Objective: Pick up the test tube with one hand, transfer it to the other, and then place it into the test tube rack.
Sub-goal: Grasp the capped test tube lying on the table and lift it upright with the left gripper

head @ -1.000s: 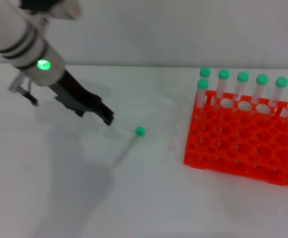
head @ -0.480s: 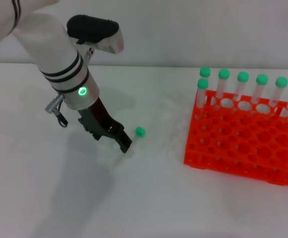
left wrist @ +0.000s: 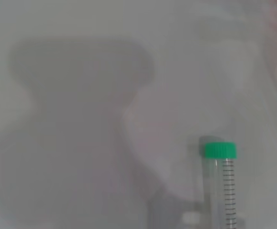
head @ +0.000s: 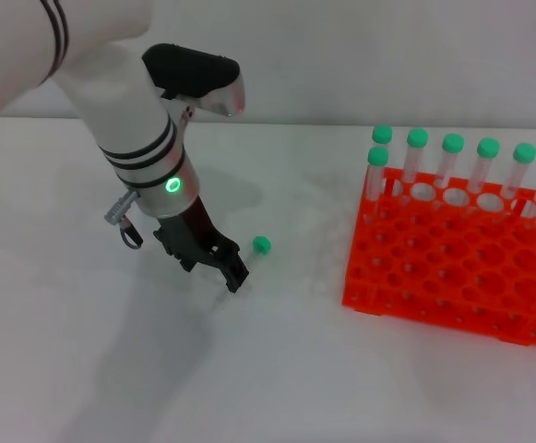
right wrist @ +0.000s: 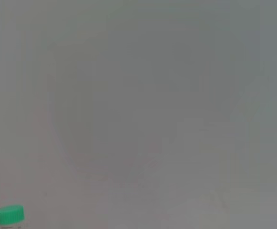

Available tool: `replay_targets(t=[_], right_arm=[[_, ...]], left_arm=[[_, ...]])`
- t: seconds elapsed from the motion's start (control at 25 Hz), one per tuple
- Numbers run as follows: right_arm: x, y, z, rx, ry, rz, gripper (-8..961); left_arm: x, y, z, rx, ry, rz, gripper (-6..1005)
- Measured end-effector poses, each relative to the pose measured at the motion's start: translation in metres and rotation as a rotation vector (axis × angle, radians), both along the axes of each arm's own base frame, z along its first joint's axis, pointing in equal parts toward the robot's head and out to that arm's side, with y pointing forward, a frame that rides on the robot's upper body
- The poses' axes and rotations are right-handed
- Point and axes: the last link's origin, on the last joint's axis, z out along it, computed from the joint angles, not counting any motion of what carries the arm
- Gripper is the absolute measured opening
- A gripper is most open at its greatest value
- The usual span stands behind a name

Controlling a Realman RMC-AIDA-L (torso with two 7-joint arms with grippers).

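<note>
The test tube lies flat on the white table, its green cap (head: 261,245) pointing toward the rack; the left wrist view shows its cap and marked clear body (left wrist: 219,164). My left gripper (head: 232,273), black with thin prongs on a white arm with a green light, is open. It sits low at the table over the tube's body, just beside the cap, and hides most of the body in the head view. The orange test tube rack (head: 443,268) stands to the right. The right gripper is out of view.
Several green-capped tubes (head: 452,157) stand upright in the rack's back row. A green cap (right wrist: 9,214) shows at the edge of the right wrist view. The white table (head: 83,369) stretches bare in front of and behind the left arm.
My left arm swung in from the far left and came down onto the lying tube. Over the last half second it only shifted slightly. The tube has stayed where it was.
</note>
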Motion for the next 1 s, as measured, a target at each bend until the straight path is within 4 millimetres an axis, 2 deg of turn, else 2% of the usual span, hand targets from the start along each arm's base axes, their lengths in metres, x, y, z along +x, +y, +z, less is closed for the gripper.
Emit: replay_targets(t=[0.12, 0.32, 1.0], right_arm=[[0.000, -0.001, 0.000, 0.000, 0.000, -0.001, 859], [0.001, -0.001, 0.001, 0.001, -0.002, -0.002, 859], [0.001, 0.000, 0.003, 0.011, -0.001, -0.003, 859]], left_arm=[[0.001, 0.000, -0.005, -0.002, -0.004, -0.013, 842], [0.002, -0.001, -0.009, 0.000, -0.006, -0.017, 635], [0.000, -0.003, -0.013, -0.004, 0.017, -0.023, 545]])
